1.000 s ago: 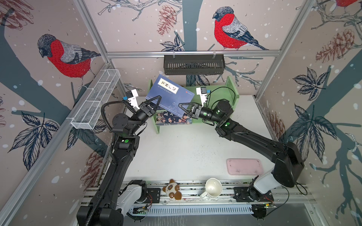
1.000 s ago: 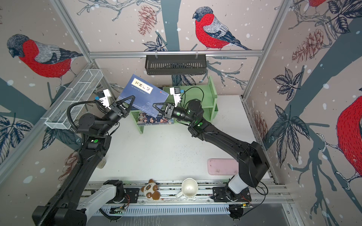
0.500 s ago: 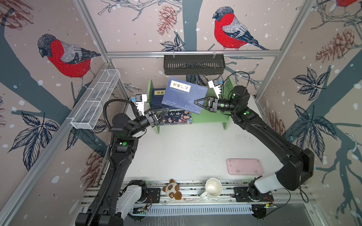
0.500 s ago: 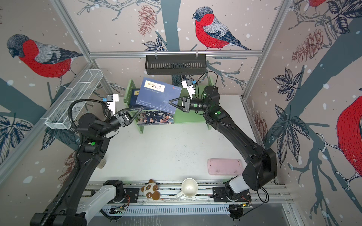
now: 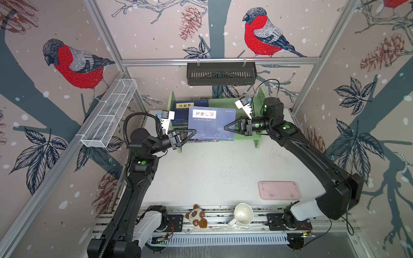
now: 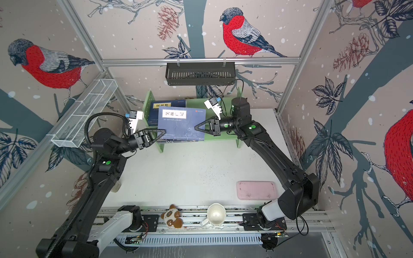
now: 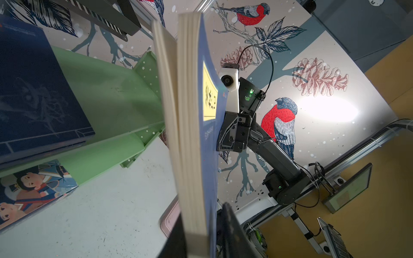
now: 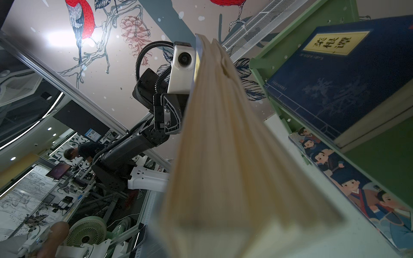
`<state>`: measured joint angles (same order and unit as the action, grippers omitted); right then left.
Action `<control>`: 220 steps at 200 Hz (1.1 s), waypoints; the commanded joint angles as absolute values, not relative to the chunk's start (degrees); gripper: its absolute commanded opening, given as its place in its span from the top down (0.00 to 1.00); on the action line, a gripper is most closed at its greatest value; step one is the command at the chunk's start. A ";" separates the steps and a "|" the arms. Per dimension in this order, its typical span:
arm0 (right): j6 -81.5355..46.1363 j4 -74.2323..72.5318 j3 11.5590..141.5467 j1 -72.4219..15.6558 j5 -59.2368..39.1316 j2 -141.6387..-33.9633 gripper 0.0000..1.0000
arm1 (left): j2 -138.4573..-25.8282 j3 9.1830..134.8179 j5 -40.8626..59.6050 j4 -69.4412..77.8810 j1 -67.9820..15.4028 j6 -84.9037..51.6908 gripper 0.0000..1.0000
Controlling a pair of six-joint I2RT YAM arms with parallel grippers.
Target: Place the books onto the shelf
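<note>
I record that the left jaws, still apart, are closing again on the left corner of the blue book [image 5: 212,125], held over the shelf [image 5: 223,103] top tier, right jaws still clamped on its right edge, so I judge placement is near.

Shelf [image 5: 221,103] at 12 o'clock on table [image 5: 212,169], against back wall. Wall basket [image 5: 221,73] hangs above it. Wire basket [image 5: 109,116] along left wall, 10 o'clock. Upper book [image 5: 182,112] flat on top tier, 9 o'clock end; lower book [image 7: 33,189] under that tier, same end. Held book [image 5: 212,125] off the table, before shelf front, left gripper [image 5: 194,132] at its 8 o'clock corner, right gripper [image 5: 225,127] at its 3 o'clock side. Tray [image 5: 279,189] at 4 o'clock. Plush [image 5: 196,217] and cup [image 5: 243,214] on front rail [image 5: 219,217], 6 o'clock, plush left of cup.
</note>
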<state>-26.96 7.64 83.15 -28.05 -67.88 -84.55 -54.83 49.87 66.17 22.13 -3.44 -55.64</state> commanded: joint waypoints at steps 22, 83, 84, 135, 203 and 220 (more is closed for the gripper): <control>-29.29 3.99 84.94 -28.12 -68.40 -85.97 0.65 | -55.61 50.55 65.81 29.11 -3.34 -58.64 1.00; -36.58 -2.26 79.76 -25.85 -64.61 -85.32 0.51 | -58.59 55.75 60.60 23.28 -3.27 -54.68 1.00; -36.66 -2.36 79.70 -25.89 -64.60 -85.33 0.52 | -58.65 55.82 60.58 23.07 -3.31 -54.54 1.00; -41.66 -9.04 77.71 -26.28 -63.74 -85.30 0.68 | -58.62 55.10 59.05 18.20 -3.24 -50.44 1.00; -42.98 -8.37 82.08 -26.70 -62.84 -87.43 0.98 | -59.21 56.07 57.48 15.16 -3.08 -48.47 1.00; -42.98 -8.19 83.50 -26.97 -62.93 -88.10 0.98 | -59.24 56.25 56.90 14.69 -3.08 -47.89 1.00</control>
